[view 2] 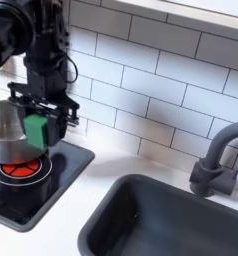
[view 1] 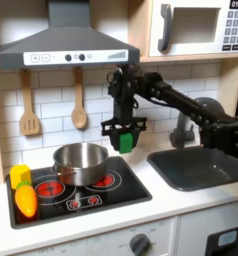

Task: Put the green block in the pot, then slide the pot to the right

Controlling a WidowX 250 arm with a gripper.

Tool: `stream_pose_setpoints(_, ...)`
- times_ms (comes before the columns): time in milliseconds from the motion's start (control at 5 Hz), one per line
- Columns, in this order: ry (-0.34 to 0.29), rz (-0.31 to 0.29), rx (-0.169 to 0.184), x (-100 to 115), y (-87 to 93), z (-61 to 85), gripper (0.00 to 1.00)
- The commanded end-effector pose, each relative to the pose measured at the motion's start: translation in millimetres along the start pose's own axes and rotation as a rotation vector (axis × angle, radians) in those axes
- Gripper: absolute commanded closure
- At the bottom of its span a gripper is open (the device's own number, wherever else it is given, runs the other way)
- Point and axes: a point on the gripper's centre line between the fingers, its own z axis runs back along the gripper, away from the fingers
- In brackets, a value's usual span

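Your gripper [view 1: 124, 139] closed around the green block [view 1: 125, 142], lifted clear of the stove, just beyond the first exterior view's right of the pot [view 1: 80, 163], 1 pot sitting on the cooktop [view 1: 111, 195]

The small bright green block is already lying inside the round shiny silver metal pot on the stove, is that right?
Not quite. The small bright green block is not in the round shiny silver metal pot; the gripper holds it in the air beside the pot, as the first exterior view shows. The pot does stand on the stove.
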Motion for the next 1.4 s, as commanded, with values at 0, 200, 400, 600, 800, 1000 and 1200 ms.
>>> stream_pose_setpoints(0, -0.051, 0.045, 0.058, 2.8, 29.8, 8.0, 1.00)
stream_pose_setpoints(200, -0.101, 0.035, 0.102, 8.1, 36.0, 9.7, 1.00)
stream_pose_setpoints(400, -0.139, 0.043, 0.132, 17.6, 42.3, 7.8, 1.00)
stream_pose_setpoints(600, -0.173, 0.077, 0.161, 24.4, 54.0, 8.1, 1.00)
stream_pose_setpoints(800, -0.199, 0.095, 0.168, 31.2, 56.7, 10.5, 1.00)
stream_pose_setpoints(1000, -0.217, 0.108, 0.175, 37.2, 61.5, 6.7, 1.00)
stream_pose_setpoints(1200, -0.217, 0.115, 0.185, 38.4, 66.6, 1.7, 1.00)
